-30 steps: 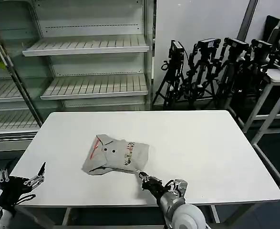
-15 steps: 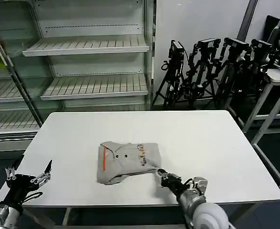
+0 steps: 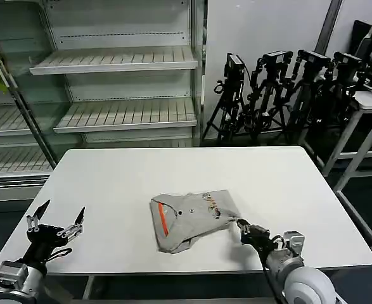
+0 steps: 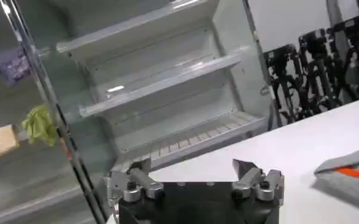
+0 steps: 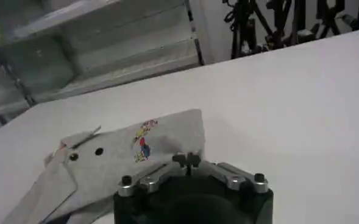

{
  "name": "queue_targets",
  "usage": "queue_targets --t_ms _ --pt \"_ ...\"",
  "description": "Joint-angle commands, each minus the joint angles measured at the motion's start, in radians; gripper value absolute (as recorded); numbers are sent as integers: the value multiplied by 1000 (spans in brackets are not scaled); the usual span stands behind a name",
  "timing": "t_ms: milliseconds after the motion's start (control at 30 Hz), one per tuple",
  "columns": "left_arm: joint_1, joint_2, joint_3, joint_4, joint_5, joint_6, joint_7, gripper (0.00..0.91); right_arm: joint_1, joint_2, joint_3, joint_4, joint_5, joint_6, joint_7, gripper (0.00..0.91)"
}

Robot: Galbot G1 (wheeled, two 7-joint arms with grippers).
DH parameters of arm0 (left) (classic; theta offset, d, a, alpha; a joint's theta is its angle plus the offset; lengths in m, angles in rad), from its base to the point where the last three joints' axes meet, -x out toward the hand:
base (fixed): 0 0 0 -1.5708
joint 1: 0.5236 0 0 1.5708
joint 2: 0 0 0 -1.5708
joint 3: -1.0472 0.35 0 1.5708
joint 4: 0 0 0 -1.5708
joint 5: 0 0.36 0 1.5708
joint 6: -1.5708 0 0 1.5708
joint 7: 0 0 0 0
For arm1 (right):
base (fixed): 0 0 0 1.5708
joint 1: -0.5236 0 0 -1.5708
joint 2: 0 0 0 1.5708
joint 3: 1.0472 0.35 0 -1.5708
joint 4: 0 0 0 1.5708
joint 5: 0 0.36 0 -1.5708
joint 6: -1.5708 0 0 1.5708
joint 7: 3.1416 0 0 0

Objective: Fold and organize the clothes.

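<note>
Only right end effector [image 3: 239, 224] pinches printed shirt [image 3: 192, 218].

White table [image 3: 109, 183], empty metal shelving [image 3: 116, 60] behind, tripods [image 3: 281, 95] beside.

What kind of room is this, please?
Probably a robot test lab staged like a shop: empty white store shelves, a row of black camera tripods, and a plain white table holding a folded grey shirt.
</note>
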Motion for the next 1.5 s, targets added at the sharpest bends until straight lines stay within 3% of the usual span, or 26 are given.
queue_targets --t_ms 33,200,233,267,300,533,700,833,967,1133,1300,1500 --pt "-25 -2 36 4 0 -2 0 907 -115 -46 49 43 -34 -11 -1 0" --pt "-23 -8 40 -3 1 -2 0 907 -124 -50 50 42 -45 -22 -2 0" --pt "-22 -8 40 -5 1 -2 0 907 -127 -54 50 42 -72 -23 -5 262" --pt "-21 -9 43 -11 -2 -1 0 907 -131 -57 51 41 -93 -20 -17 836" --pt "-21 -10 45 -16 -6 0 0 907 -133 -59 56 41 -116 -19 -26 907" --pt "-46 -11 73 -34 -41 -31 -6 907 -155 -85 87 60 -286 11 -45 907" --pt "-85 -18 106 -36 -69 -44 -7 907 -234 -113 184 105 -362 5 -40 907" --pt "-129 -38 155 -39 -113 -66 12 907 -338 -135 356 129 -472 23 -55 907" --pt "-165 -41 186 -34 -128 -114 51 907 -414 -129 538 142 -493 48 -78 907" --pt "-218 2 170 3 -163 -177 124 907 -446 -57 748 149 -541 128 -136 907" --pt "-311 14 139 39 -221 -230 189 907 -426 39 823 185 -627 203 -202 907" --pt "-402 20 158 61 -261 -236 109 907 -437 120 910 216 -676 285 -270 907"
